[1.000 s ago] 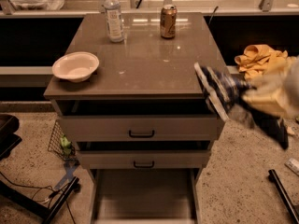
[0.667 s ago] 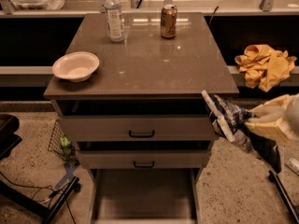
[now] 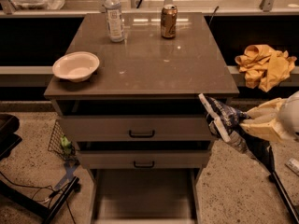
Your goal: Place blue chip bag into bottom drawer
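At 3 o'clock the jaws squeeze the chip bag [image 3: 218,117], which might hit the table [image 3: 154,66] and miss the bottom drawer [image 3: 145,197].

Extending the cream-coloured arm [image 3: 280,120] in from the 3 o'clock edge of the view, with the forearm lying nearly level. Holding the gripper [image 3: 237,123] at roughly 4 o'clock from the centre, pointing toward 9 o'clock. Pinching the blue chip bag [image 3: 217,115] between the fingers, carrying it tilted, upper end toward 11 o'clock, lower end toward 5 o'clock.
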You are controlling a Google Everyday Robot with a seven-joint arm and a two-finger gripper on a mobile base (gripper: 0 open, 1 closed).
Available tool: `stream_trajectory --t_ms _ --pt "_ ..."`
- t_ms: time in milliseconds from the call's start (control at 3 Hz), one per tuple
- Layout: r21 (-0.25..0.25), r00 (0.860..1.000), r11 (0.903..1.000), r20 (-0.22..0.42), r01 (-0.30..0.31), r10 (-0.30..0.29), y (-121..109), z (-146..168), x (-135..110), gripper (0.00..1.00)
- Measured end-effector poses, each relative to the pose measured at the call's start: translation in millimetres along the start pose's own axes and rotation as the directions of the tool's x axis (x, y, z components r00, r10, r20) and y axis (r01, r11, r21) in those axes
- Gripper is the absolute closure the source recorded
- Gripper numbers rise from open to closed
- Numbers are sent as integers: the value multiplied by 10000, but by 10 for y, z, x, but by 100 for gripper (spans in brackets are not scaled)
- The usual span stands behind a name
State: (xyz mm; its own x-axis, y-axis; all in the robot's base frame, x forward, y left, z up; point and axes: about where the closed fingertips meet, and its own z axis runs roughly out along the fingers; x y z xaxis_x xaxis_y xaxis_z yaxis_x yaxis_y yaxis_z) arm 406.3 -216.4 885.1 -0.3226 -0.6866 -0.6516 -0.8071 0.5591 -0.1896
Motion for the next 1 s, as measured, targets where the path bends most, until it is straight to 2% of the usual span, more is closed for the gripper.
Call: stream_trajectory --t_ms 333,667,1000 --pt "-360 9984 9982 284 -474 484 -2 236 174 100" --pt "-1005 9847 9858 974 -1346 1444 121 686 553 100" --pt "-1702 9348 9609 2461 -2183 2560 291 1138 972 100"
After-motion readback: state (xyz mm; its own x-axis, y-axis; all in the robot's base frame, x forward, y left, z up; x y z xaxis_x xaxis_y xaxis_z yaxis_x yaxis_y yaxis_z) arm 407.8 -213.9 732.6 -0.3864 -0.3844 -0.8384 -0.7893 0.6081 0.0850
